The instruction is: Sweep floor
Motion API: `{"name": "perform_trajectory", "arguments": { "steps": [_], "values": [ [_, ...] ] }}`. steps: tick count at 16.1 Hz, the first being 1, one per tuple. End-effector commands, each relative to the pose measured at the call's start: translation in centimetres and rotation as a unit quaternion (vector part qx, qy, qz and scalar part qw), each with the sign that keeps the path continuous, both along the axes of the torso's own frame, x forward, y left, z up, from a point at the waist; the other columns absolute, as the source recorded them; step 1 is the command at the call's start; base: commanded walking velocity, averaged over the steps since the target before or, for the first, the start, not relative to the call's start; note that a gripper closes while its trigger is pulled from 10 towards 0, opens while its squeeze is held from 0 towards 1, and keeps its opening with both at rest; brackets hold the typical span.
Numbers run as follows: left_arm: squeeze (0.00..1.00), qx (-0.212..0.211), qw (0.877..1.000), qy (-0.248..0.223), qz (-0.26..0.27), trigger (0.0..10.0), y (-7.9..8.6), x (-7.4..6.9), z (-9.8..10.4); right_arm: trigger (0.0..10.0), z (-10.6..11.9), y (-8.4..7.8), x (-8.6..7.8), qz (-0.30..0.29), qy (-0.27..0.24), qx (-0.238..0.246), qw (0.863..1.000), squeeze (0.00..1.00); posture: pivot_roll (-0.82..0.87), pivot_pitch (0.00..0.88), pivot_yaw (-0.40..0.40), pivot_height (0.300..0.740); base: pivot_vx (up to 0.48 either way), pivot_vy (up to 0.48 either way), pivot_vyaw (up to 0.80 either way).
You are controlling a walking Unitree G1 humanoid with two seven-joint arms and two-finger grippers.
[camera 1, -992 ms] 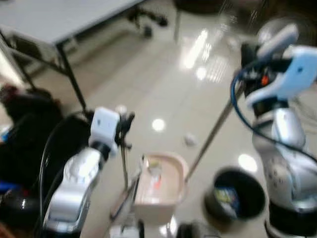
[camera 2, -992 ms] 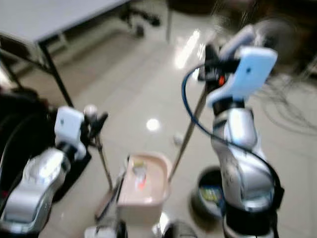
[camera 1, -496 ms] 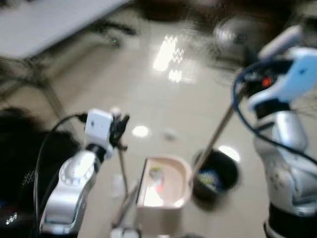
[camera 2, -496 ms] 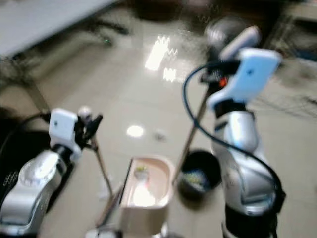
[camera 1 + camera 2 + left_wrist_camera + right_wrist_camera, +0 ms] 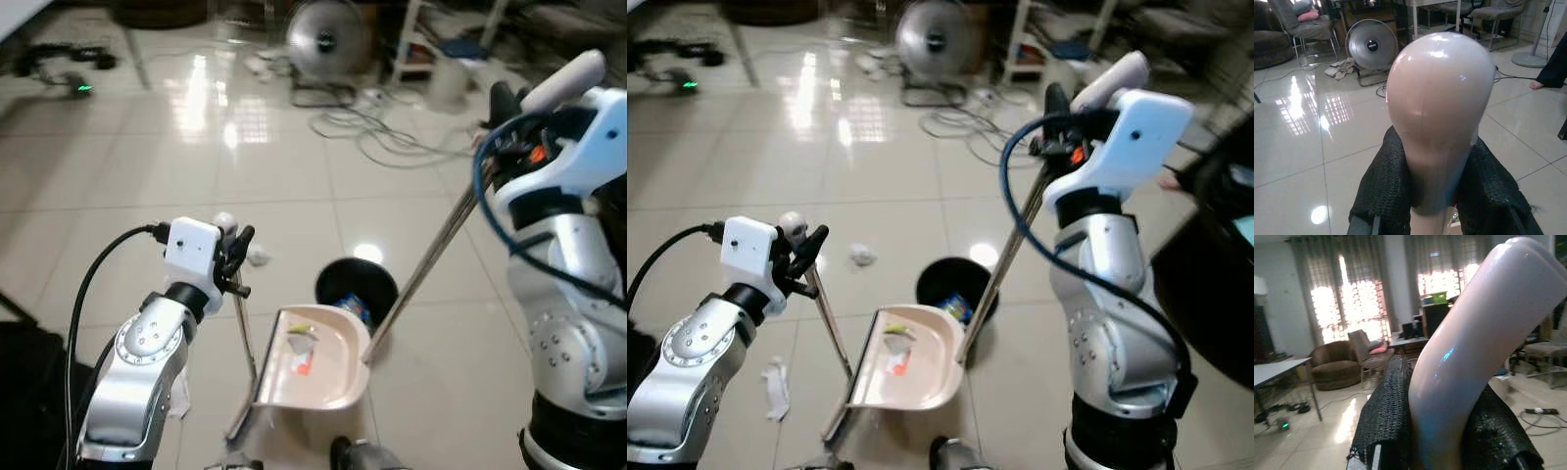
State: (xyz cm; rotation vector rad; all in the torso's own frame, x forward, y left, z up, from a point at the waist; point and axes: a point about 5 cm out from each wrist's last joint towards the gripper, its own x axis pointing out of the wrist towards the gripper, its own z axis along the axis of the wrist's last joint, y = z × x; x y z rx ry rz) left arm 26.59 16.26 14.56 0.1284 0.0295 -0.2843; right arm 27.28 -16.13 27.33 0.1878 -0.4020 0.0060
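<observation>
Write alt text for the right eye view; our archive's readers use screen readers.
The left claw holds a broom handle and the right claw a dustpan holding litter, beside a black bin; crumpled paper lies on the tile floor.

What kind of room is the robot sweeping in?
Probably a home living room: glossy beige tiled floor, a round grey floor fan with loose cables, plus a brown armchair by curtained windows.

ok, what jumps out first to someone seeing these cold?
The beige dustpan with scraps in it, low at centre, its long handle running up into the right gripper. Just behind it stands a black bin, and the left gripper clamps a second pole, with a crumpled paper ball on the tiles beyond.
</observation>
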Motion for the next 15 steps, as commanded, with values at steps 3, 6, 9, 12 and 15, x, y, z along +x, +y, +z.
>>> {"name": "perform_trajectory", "arguments": {
  "steps": [3,6,9,12,15],
  "values": [
    [0.00,0.004,0.999,-0.040,0.013,10.0,0.2,0.1,1.3,10.0,2.0,-0.6,-0.5,0.005,-0.048,-0.003,0.999,0.00,0.07,0.105,-0.019,0.740,0.000,0.000,0.00],
    [0.00,0.004,0.999,-0.046,0.022,10.0,0.5,0.3,1.5,10.0,2.6,-1.1,-0.4,0.005,-0.057,-0.007,0.998,0.00,0.07,0.103,-0.017,0.740,0.287,0.000,0.00],
    [0.00,0.006,0.999,-0.046,0.022,10.0,0.4,0.3,1.5,10.0,2.8,-1.5,-0.4,0.006,-0.056,0.002,0.998,0.00,0.07,0.104,-0.015,0.740,0.304,0.000,-0.15],
    [0.00,0.007,0.999,-0.045,0.019,10.0,0.3,0.3,1.4,10.0,2.9,-1.5,-0.4,0.009,-0.060,0.005,0.998,0.00,0.07,0.104,-0.012,0.740,0.304,0.000,0.00],
    [0.00,0.009,0.999,-0.044,0.016,10.0,0.3,0.4,1.3,10.0,2.8,-1.6,-0.5,0.008,-0.061,0.009,0.998,0.00,0.06,0.103,-0.009,0.740,0.305,0.000,0.00]
  ]
}}
